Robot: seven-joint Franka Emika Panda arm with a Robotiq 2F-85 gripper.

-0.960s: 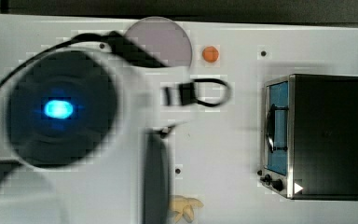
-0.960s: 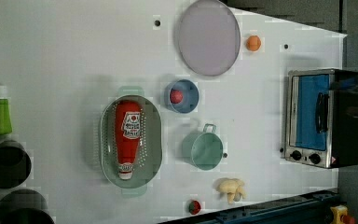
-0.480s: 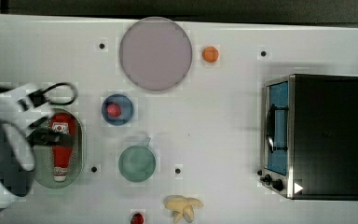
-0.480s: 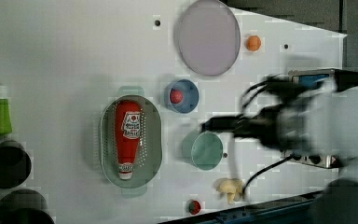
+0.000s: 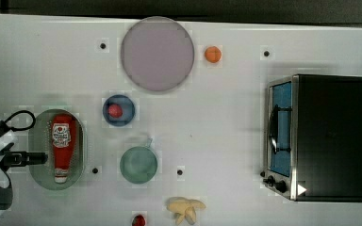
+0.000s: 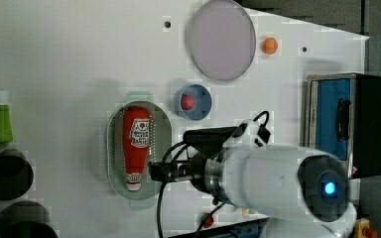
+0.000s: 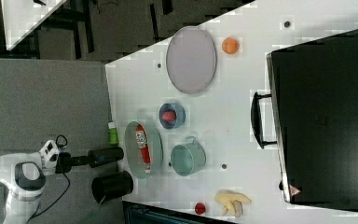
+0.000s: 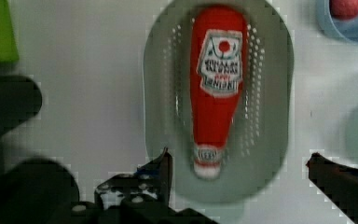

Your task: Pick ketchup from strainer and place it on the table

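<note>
Ketchup [image 8: 216, 91]: lies flat inside strainer [image 8: 272, 93], long axis along the basin's length, white cap end nearest the gripper [image 8: 237, 163]. Gripper: fingers spread wide, empty, straddling the cap end from above. Table [image 5: 226, 122]: destination.

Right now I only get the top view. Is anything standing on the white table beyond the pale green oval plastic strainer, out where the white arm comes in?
Observer: Yes. The left view shows a lime-green bottle with a white cap at the left view's left of the strainer, apart from it.
Operator: Anything else there?
Observer: A black round cup sits below that bottle in the left view, with a second black cup lower down.
Operator: Is the claw open?
Observer: The wrist view shows the gripper open, its fingers wide apart either side of the capped end of the slim red ketchup bottle, holding nothing.
</note>
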